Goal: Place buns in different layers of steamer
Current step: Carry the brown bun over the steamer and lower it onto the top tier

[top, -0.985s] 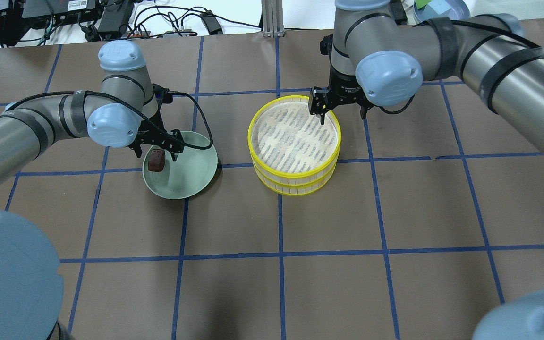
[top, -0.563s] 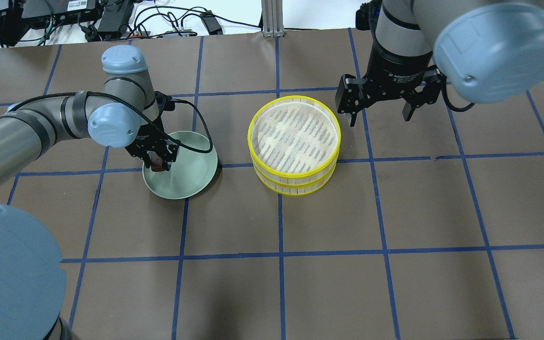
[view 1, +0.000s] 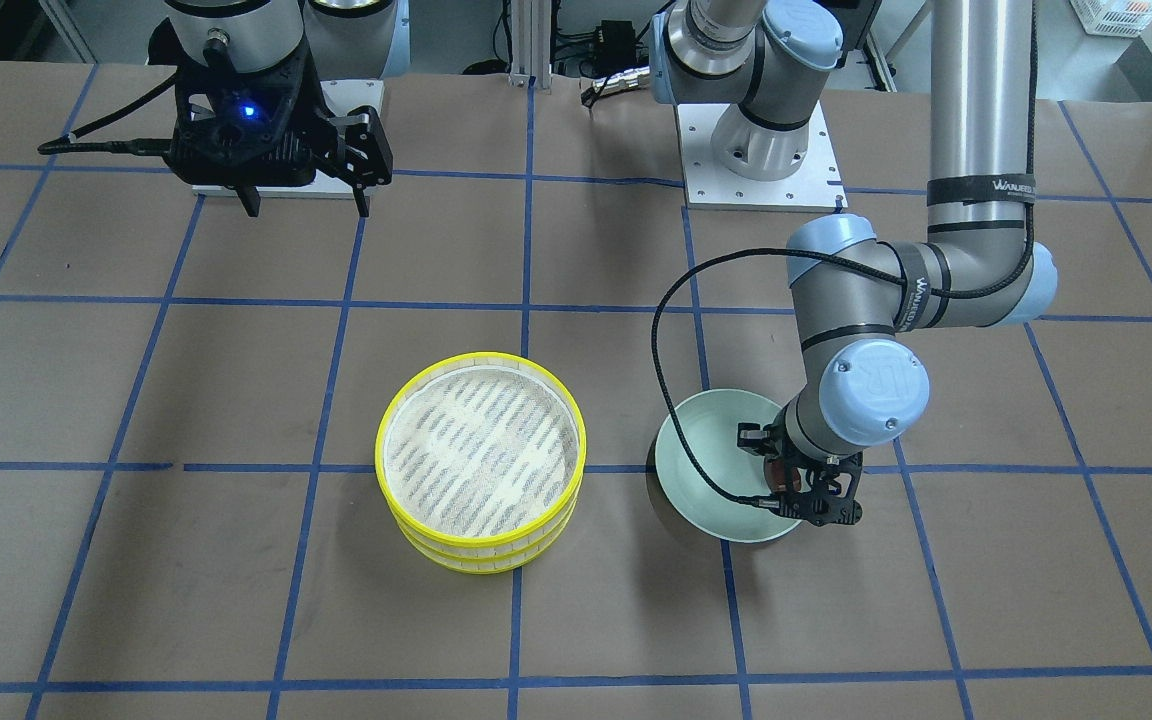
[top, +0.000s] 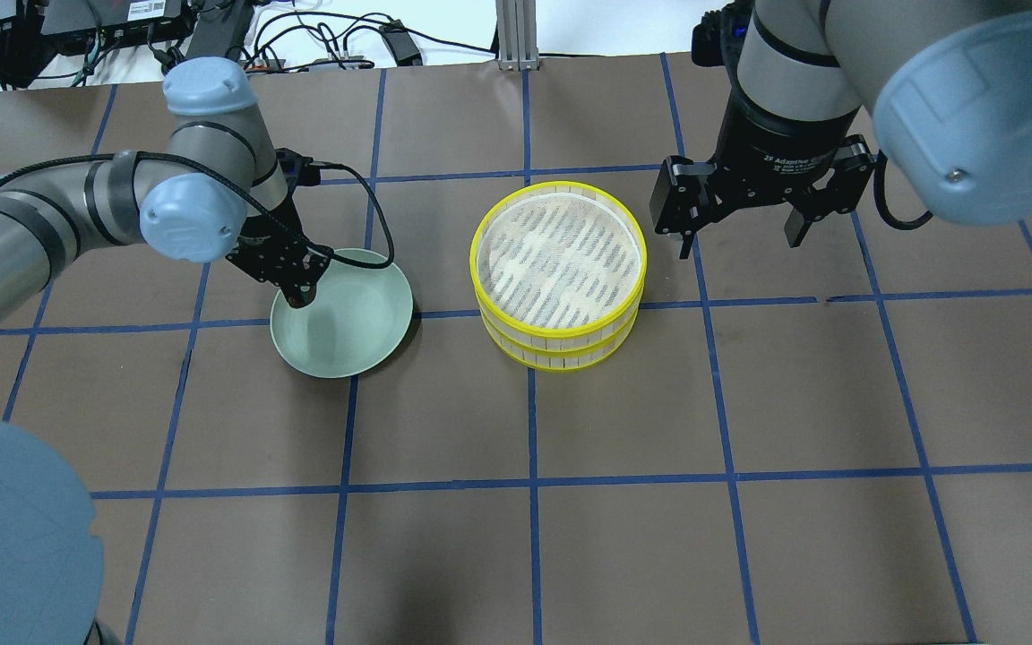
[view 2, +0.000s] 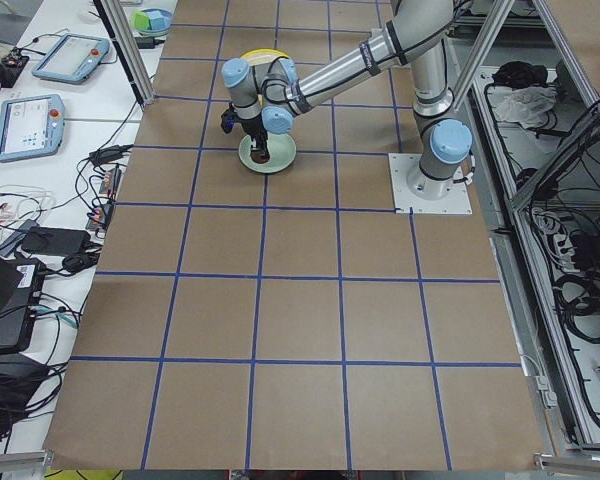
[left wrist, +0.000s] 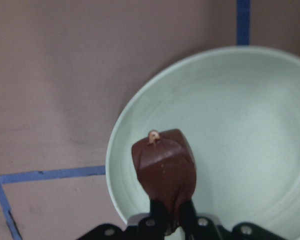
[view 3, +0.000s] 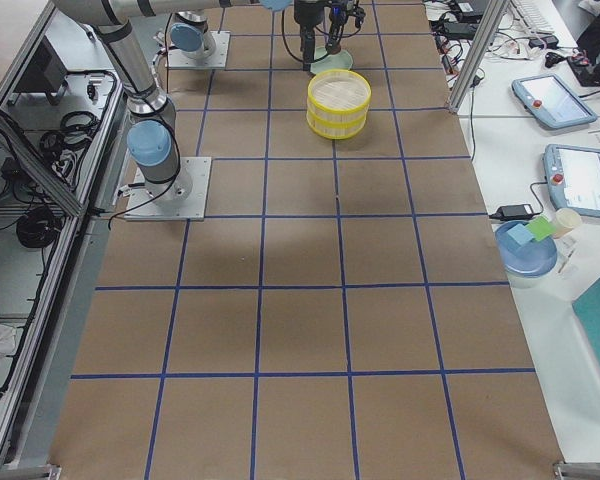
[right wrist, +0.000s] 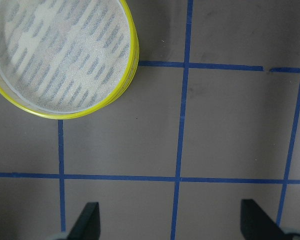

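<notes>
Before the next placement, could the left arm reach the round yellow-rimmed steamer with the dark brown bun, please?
Probably yes: the steamer is open-topped, and the right gripper hangs clear beside it.

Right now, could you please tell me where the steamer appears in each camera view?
Front-facing: steamer lower centre-left.
Overhead: steamer at centre.
Exterior left: steamer near top, mostly hidden.
Exterior right: steamer upper centre.
Left wrist: not in view.
Right wrist: steamer upper-left corner.
Landmark: pale green plate beside it.

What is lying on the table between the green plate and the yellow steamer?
Nothing. In the overhead view, only bare table crossed by a blue tape line separates the green plate from the steamer.
</notes>
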Controlling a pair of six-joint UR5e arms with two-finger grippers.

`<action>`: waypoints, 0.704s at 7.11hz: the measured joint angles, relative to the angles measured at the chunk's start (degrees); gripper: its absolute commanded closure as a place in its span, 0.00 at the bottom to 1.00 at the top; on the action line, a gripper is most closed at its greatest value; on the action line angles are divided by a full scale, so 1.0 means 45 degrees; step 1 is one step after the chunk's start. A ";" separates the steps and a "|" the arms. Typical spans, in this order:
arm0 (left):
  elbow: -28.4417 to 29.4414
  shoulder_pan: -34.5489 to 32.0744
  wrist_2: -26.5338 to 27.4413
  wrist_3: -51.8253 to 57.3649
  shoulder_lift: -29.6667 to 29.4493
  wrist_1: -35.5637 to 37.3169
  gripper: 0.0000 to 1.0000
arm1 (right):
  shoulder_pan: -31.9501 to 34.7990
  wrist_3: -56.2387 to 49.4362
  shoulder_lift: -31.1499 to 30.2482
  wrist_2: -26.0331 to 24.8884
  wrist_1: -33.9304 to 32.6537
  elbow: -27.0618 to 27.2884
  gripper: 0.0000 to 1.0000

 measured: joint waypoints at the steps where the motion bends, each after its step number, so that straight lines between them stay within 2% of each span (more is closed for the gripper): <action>1: 0.0748 -0.0083 -0.0325 -0.0257 0.0457 -0.0853 1.00 | 0.0013 0.0001 -0.0006 -0.0022 0.0015 0.0002 0.00; 3: 0.1584 -0.0643 -0.1465 -0.1632 0.1304 -0.1592 1.00 | 0.0014 0.0001 -0.0012 -0.0028 0.0026 0.0003 0.00; 5: 0.1694 -0.1927 -0.2581 -0.3616 0.1678 -0.1262 1.00 | 0.0020 0.0009 -0.0026 -0.0045 0.0041 0.0003 0.00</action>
